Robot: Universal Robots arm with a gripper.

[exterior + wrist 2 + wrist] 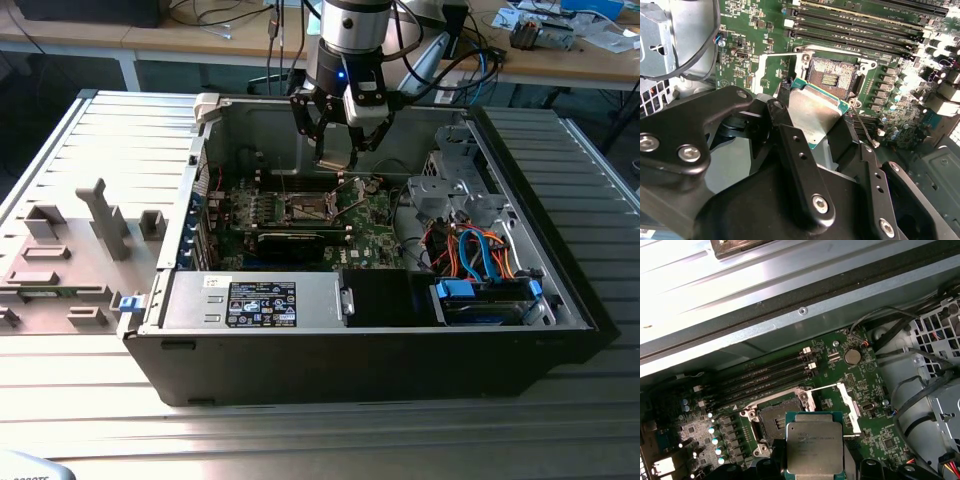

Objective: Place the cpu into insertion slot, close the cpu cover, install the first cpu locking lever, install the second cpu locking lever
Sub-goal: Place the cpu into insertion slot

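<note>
Claw [337, 145] is closed on the cpu [335, 161] — the chip is pinched at opposite edges between the black fingers [795, 150], metal top facing the first wrist view. The cpu is held in the air inside the open computer case [400, 350], above the green motherboard [365, 215] and clear of it.

In both wrist views the cpu [815, 450] is seen overlapping one edge of the insertion slot [771, 421], not seated. The slot [832, 77] is uncovered, its dark centre exposed. The cpu cover [850, 407] is swung up and stands open at one side of the slot. Long black memory slots [765, 375] are noted just beside the socket.

The case is set on a ribbed metal table [100, 130] — grey fixture blocks [70, 255] lie on it at the exterior view's left.
</note>
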